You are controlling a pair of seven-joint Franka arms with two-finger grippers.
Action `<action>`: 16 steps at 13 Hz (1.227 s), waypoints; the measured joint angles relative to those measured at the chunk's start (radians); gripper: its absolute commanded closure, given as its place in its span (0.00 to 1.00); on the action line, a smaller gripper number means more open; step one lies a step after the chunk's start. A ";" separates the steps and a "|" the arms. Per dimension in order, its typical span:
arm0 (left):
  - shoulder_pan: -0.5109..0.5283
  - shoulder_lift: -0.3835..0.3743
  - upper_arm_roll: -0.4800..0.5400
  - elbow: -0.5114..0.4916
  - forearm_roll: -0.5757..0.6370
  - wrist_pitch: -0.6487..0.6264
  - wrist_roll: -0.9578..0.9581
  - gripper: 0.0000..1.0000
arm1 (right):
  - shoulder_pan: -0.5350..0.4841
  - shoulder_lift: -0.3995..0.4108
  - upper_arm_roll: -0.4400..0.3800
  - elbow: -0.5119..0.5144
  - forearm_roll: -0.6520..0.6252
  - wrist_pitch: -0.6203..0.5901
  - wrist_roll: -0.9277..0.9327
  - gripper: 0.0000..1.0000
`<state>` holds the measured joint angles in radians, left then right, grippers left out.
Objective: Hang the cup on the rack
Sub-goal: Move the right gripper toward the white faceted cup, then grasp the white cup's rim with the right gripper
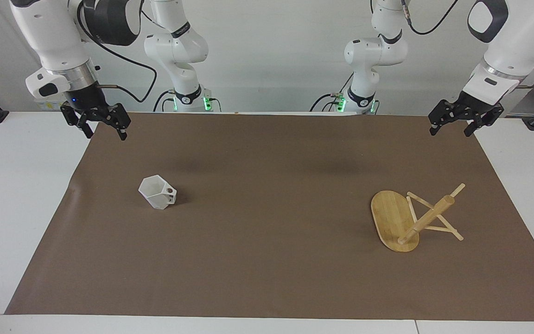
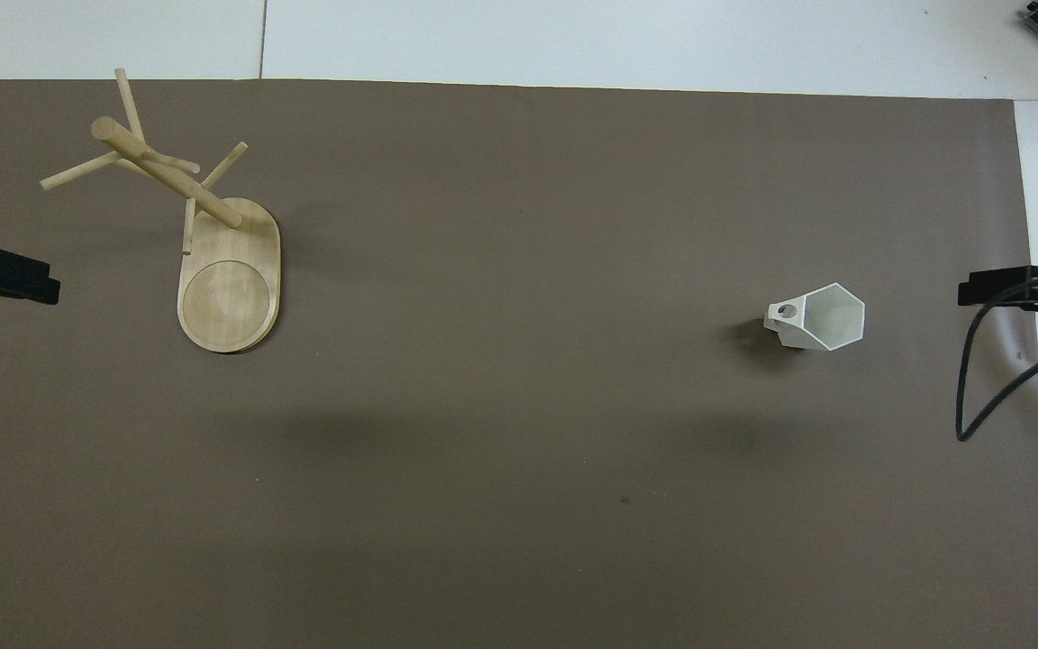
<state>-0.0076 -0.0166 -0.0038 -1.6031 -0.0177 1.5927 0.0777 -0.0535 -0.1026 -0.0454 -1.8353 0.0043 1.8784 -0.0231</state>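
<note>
The white faceted cup (image 1: 157, 192) stands on the brown mat toward the right arm's end, its pierced handle turned toward the rack; it also shows in the overhead view (image 2: 821, 317). The bamboo rack (image 1: 427, 219) stands on its oval base (image 1: 390, 214) toward the left arm's end, also seen from overhead (image 2: 229, 275). My right gripper (image 1: 104, 135) is open and empty, in the air over the mat's edge at its own end, apart from the cup. My left gripper (image 1: 450, 132) is open and empty, waiting over the mat's edge at its end.
The brown mat (image 1: 267, 260) covers most of the white table (image 1: 12, 208). The right arm's black cable (image 2: 978, 397) hangs over the mat's edge beside the cup. The two arms' bases stand at the robots' end of the table.
</note>
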 measured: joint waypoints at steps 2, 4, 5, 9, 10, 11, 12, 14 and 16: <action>0.000 0.000 0.000 0.000 0.000 0.000 0.000 0.00 | 0.004 0.019 0.018 -0.030 0.000 0.075 0.004 0.00; 0.000 0.000 0.000 0.000 0.000 0.000 0.000 0.00 | 0.004 0.059 0.024 -0.045 0.000 0.139 0.005 0.00; 0.000 0.000 0.000 0.000 0.000 0.000 0.000 0.00 | 0.004 0.084 0.024 -0.049 0.000 0.166 0.005 0.00; 0.000 0.000 0.000 0.000 0.000 0.000 0.000 0.00 | 0.004 0.178 0.024 -0.052 0.000 0.241 0.005 0.00; 0.000 0.000 0.000 0.000 0.000 0.000 0.000 0.00 | 0.004 0.197 0.024 -0.053 0.000 0.251 0.005 0.00; 0.000 0.000 0.000 0.000 0.000 0.000 0.000 0.00 | 0.004 0.214 0.024 -0.056 0.000 0.258 0.005 0.00; 0.000 0.000 0.000 0.000 0.000 0.000 0.000 0.00 | 0.003 0.227 0.023 -0.061 0.000 0.268 0.005 0.00; 0.000 0.000 0.000 0.000 0.000 0.000 0.000 0.00 | 0.003 0.246 0.023 -0.087 0.000 0.289 0.005 0.00; 0.000 0.000 0.000 0.000 0.000 0.000 0.000 0.00 | 0.003 0.251 0.023 -0.116 0.000 0.291 0.005 0.00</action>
<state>-0.0076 -0.0166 -0.0038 -1.6031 -0.0177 1.5924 0.0777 -0.0502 0.1481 -0.0227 -1.9510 0.0045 2.1692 -0.0179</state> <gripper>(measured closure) 0.000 0.000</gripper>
